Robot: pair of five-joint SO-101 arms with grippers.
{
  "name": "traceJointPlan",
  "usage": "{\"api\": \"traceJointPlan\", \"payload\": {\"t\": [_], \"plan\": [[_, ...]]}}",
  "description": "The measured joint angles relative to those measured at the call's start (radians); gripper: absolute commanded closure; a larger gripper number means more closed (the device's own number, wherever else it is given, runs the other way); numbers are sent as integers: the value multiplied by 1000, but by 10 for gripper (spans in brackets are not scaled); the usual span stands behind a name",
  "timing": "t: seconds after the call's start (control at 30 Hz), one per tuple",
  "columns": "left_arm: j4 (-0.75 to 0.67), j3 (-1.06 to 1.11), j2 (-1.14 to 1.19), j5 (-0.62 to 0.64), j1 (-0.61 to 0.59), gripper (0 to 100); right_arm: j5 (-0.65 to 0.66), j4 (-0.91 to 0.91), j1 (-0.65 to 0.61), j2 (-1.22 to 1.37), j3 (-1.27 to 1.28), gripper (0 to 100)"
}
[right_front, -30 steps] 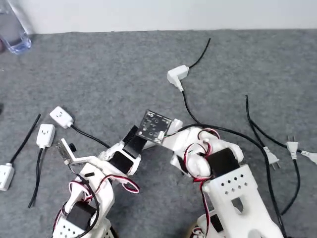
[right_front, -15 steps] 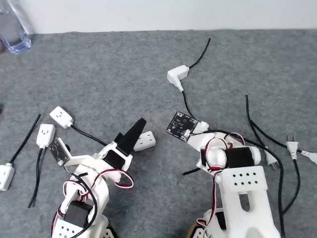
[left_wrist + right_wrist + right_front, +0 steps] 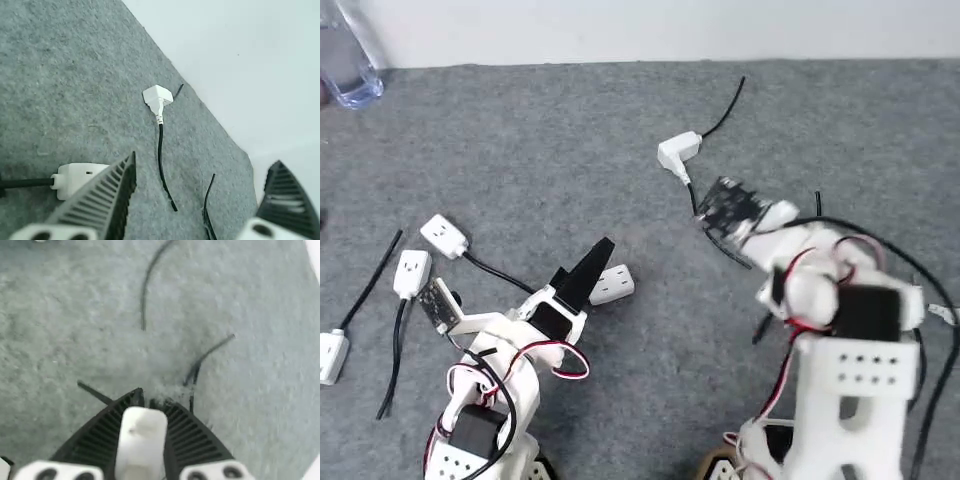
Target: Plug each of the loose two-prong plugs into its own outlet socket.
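Right wrist view: right hand (image 3: 151, 401) grips white plug (image 3: 141, 437); left hand (image 3: 204, 162) wide.

Lighting is bright and diffuse over the grey felt table surface (image 3: 540, 140). The white plastic outlet block (image 3: 678, 152) casts only a faint, soft-edged shadow.

Five white outlet sockets (image 3: 444, 235) (image 3: 412, 273) (image 3: 330, 357) (image 3: 613, 285) (image 3: 680, 152), two arms (image 3: 500, 370) (image 3: 840, 330), one white plug (image 3: 142, 440) held between jaws, one clear bottle (image 3: 345, 60).
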Motion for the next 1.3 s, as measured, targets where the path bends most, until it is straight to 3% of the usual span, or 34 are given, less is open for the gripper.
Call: {"api": "traceJointPlan", "payload": {"t": [0.27,0.4,0.67,0.9,1.1,1.3], "plan": [[0,0,0,0,0,616,77,-110,292,169,-61,991],[0,0,0,0,0,616,109,-107,377,247,-152,991],[0,0,0,0,0,616,84,-209,377,575,-180,973],[0,0,0,0,0,616,-58,-358,379,801,-180,641],[0,0,0,0,0,616,-11,-376,379,810,-195,626],[0,0,0,0,0,616,-46,-388,371,810,-305,627]]}}
